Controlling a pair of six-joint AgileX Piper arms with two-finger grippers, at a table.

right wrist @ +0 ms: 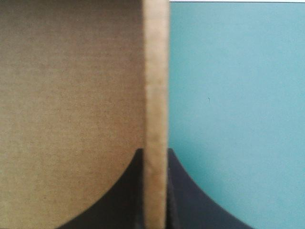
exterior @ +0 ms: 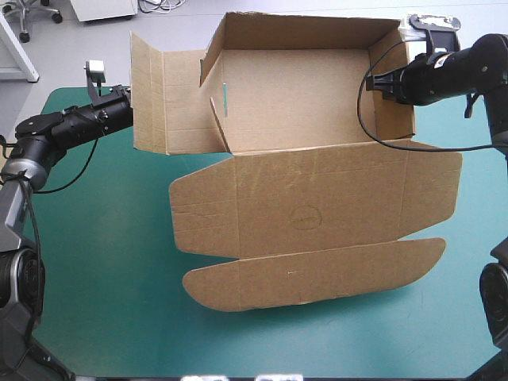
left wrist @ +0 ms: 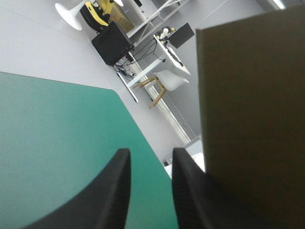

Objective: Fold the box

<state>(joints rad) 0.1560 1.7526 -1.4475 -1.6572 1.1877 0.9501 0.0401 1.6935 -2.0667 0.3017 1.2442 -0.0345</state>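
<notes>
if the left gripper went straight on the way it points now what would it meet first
Probably nothing: ahead of the open left gripper is only the teal-green cover, running to its edge. The raised flap of the box stands beside one finger, not across the line, though that finger might graze it.

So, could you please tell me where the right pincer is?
In the high view the right pincer is at the far right of the table, shut on the right-hand wall of the box.

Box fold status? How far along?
Partway. Done: the box has back and right walls up, lid flat. In hand: right gripper shut on the right wall; left gripper open beside the splayed left flap. Left: tuck that flap in.
</notes>
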